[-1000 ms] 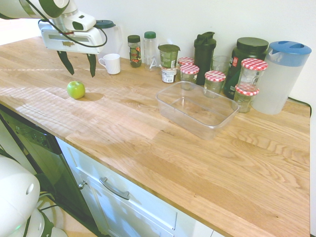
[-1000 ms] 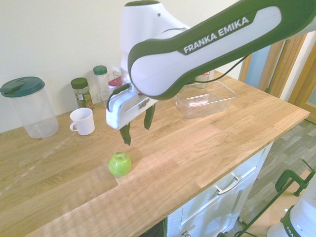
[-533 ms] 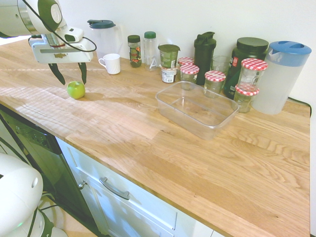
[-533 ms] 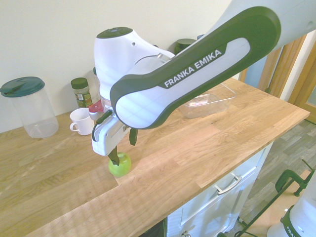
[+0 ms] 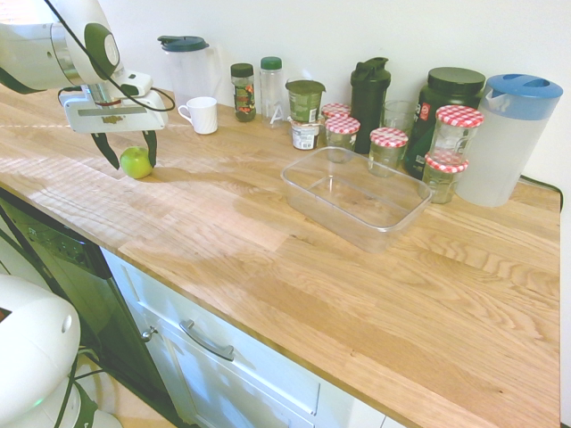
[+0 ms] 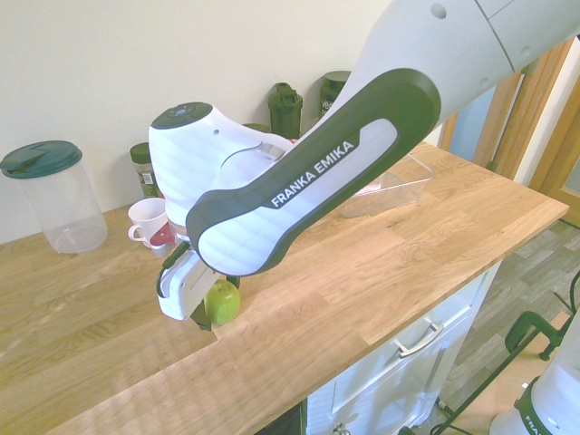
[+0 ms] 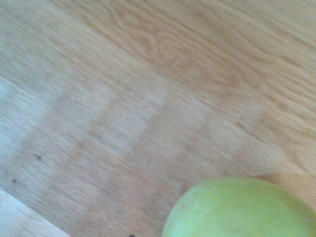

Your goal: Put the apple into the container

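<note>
We see the apple [image 5: 136, 162] at the far left of the first outside picture, sitting on the wooden counter [image 5: 268, 223]. In the second outside picture it is low and left of the middle [image 6: 222, 302]. The wrist picture shows its green top by the bottom edge [image 7: 242, 210].

The gripper [image 5: 130, 150] is down around the apple. Its fingers [image 5: 110, 150] are spread apart, one on each side, and they are not squeezing yet. We cannot tell if they touch the skin.

We think the apple is hard and a bit heavy for its size. It is round, smooth and shiny, so it could slip or roll away. The best place to hold it is across the fat middle, with one finger on each side. A firm squeeze should be fine, but too hard a squeeze could bruise it.

The container [image 5: 357, 198] is clear and open on top. It sits well apart from the apple, right of the middle of the first outside picture.
</note>
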{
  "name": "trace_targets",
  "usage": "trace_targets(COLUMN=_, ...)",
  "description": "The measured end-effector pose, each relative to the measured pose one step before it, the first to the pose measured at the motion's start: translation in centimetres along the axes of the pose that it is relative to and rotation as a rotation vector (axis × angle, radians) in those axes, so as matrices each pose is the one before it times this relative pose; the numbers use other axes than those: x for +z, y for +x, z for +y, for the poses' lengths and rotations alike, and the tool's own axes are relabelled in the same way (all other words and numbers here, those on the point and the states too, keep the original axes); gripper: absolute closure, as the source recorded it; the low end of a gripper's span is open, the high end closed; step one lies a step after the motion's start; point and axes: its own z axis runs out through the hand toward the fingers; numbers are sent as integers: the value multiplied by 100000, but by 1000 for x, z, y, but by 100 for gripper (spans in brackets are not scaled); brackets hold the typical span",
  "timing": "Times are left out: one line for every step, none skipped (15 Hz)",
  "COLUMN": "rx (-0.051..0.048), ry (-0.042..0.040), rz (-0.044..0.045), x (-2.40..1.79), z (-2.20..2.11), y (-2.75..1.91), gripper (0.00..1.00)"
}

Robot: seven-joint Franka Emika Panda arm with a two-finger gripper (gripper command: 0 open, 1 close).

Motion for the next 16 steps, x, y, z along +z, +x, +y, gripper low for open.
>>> trace_targets(rx=237, ry=-35, rz=-133, x=129, z=-140, y=41, gripper=100)
trace_targets(rx=309, ry=129, rz=27, x=-15, z=-65, y=129, gripper=100)
trace_targets(rx=366, ry=142, rz=79, x=-45, z=-29, y=163, gripper=100)
trace_targets(rx=349, ry=53, rz=63, x=-33, z=29, y=166, gripper=100)
trace_targets(rx=363, ry=-60, rz=33, x=-21, z=95, y=173, gripper=100)
trace_targets(rx=254, ry=-79, rz=-8, x=1, z=73, y=117, gripper=100)
trace_targets(rx=169, ry=-56, rz=4, x=-14, z=46, y=83, gripper=100)
trace_targets(rx=199, ry=-89, rz=4, x=-42, z=40, y=107, gripper=100)
trace_targets(rx=1214, ry=-324, rz=210, x=-152, z=118, y=329, gripper=100)
trace_targets(rx=4622, ry=-1125, rz=731, x=-728, z=406, y=1157, gripper=100)
trace_targets(rx=6447, ry=-1367, rz=1035, x=-1687, z=754, y=2230, gripper=100)
trace_targets(rx=6343, ry=193, rz=488, x=-2186, z=1087, y=2834, gripper=100)
trace_targets(rx=6924, ry=994, rz=-22, x=-2338, z=1550, y=3065, gripper=100)
trace_targets(rx=6188, ry=307, rz=-139, x=-2266, z=2114, y=3137, gripper=100)
trace_targets(rx=6151, ry=-60, rz=-438, x=-1874, z=2746, y=3214, gripper=100)
trace_targets(rx=5209, ry=-151, rz=-660, x=-1106, z=2764, y=2804, gripper=100)
